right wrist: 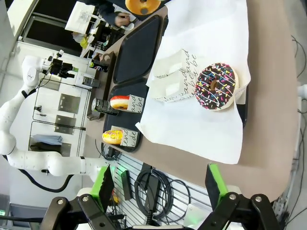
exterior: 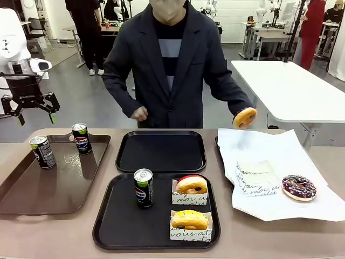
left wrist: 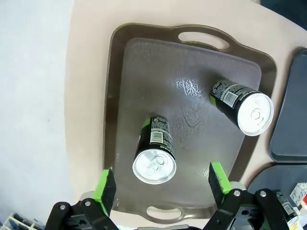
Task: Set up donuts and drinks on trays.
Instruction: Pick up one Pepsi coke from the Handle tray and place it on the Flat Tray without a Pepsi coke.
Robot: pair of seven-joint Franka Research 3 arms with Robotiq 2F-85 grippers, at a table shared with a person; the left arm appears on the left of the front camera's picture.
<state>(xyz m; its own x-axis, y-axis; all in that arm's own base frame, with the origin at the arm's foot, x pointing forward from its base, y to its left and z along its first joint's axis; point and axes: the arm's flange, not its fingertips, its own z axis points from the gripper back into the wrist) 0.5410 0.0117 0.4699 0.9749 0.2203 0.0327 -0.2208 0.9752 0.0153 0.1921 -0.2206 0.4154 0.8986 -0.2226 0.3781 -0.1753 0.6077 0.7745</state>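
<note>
Jaws spread wide and empty on both sides: the left gripper (exterior: 36, 117) hangs over the brown tray (exterior: 32, 199), where two Pepsi cans (exterior: 42, 151) (exterior: 81, 138) stand; the right gripper (right wrist: 159, 184) looks down at the white paper sheet (right wrist: 206, 129) bearing a chocolate-sprinkle donut (right wrist: 216, 86). The near black tray (exterior: 108, 226) holds one can (exterior: 143, 188), a red donut (exterior: 191, 184) and a yellow donut (exterior: 189, 219) on printed papers; the far black tray (exterior: 160, 151) lies just behind. A golden-brown donut (exterior: 245, 117) is up over the sheet, apparently in the person's mostly hidden hand.
</note>
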